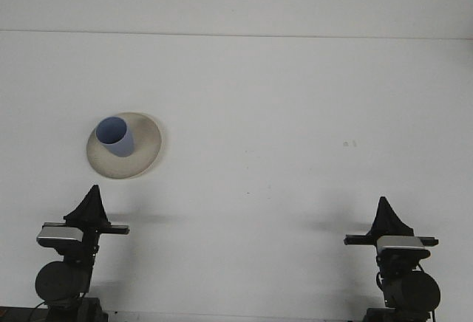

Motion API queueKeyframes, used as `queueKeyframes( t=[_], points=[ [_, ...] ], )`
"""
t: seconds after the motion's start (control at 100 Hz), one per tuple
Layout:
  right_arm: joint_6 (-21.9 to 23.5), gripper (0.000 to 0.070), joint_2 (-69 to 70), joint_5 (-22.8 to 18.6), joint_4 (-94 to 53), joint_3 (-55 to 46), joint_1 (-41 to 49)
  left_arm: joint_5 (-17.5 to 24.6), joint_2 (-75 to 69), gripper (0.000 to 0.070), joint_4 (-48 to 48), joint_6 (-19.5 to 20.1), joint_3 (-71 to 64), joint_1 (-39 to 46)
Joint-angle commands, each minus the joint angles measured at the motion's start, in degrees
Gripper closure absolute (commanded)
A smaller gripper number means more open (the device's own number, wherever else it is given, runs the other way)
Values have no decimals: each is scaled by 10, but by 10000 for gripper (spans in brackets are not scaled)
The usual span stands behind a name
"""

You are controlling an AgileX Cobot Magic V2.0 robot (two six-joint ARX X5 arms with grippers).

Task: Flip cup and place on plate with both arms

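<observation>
A blue cup point(116, 136) stands upright, mouth up, on a cream plate point(144, 152) at the left of the white table. My left gripper point(92, 193) rests low at the front left, just below the plate and apart from it, and appears shut to a point with nothing in it. My right gripper point(383, 205) sits low at the front right, far from the cup, and also looks shut and empty.
The white table point(281, 115) spreads between the arms and back to a pale wall. A small dark speck point(349, 143) marks the surface at the right.
</observation>
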Motion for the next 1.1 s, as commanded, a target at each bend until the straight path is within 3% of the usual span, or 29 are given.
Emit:
queueKeyframes(
  t=[0.0,0.21,1.09],
  points=[
    [14,700,0,4,16,-9,1,0,-1,689,6,0,-12,1],
    [37,700,0,31,24,-31,1,0,-1,689,6,0,-12,1],
    [38,700,0,30,48,-38,0,0,-1,689,6,0,-12,1]
  ],
)
